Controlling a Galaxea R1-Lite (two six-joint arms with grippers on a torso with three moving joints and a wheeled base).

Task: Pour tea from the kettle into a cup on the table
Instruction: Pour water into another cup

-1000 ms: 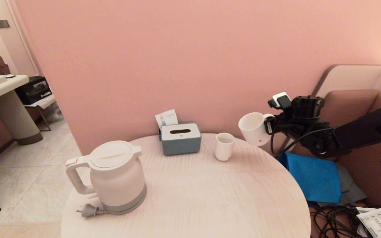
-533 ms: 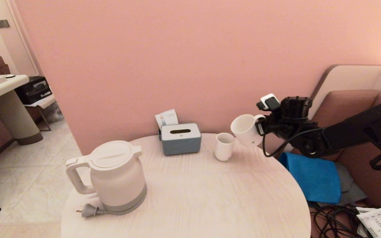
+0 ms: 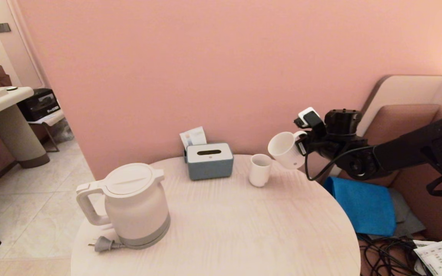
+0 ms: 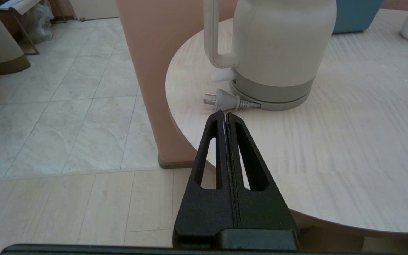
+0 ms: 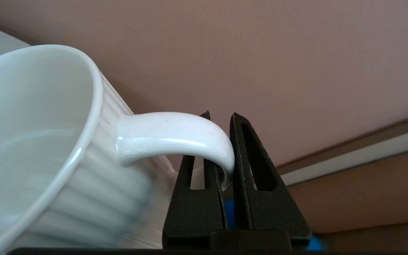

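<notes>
The white kettle (image 3: 134,203) stands on its grey base at the left edge of the round pale table (image 3: 221,226), handle pointing left; the left wrist view shows it too (image 4: 278,42). My right gripper (image 3: 303,145) is shut on the handle of the white ribbed cup (image 3: 285,149), holding it tilted in the air above the table's far right edge, just right of the small cup. In the right wrist view the cup (image 5: 48,148) hangs from its handle between the black fingers (image 5: 250,177). My left gripper (image 4: 224,115) is shut and empty, hanging before the table's left edge, short of the kettle.
A small handleless white cup (image 3: 260,169) stands at the table's back. A grey-blue tissue box (image 3: 209,160) sits against the pink wall. The kettle's plug (image 3: 104,243) lies loose beside its base. A blue cloth (image 3: 366,205) and cables (image 3: 390,253) lie right of the table.
My right arm has moved the cup slightly leftward, above the table's far right edge, closer to the small cup. The kettle and left gripper are unmoved.
</notes>
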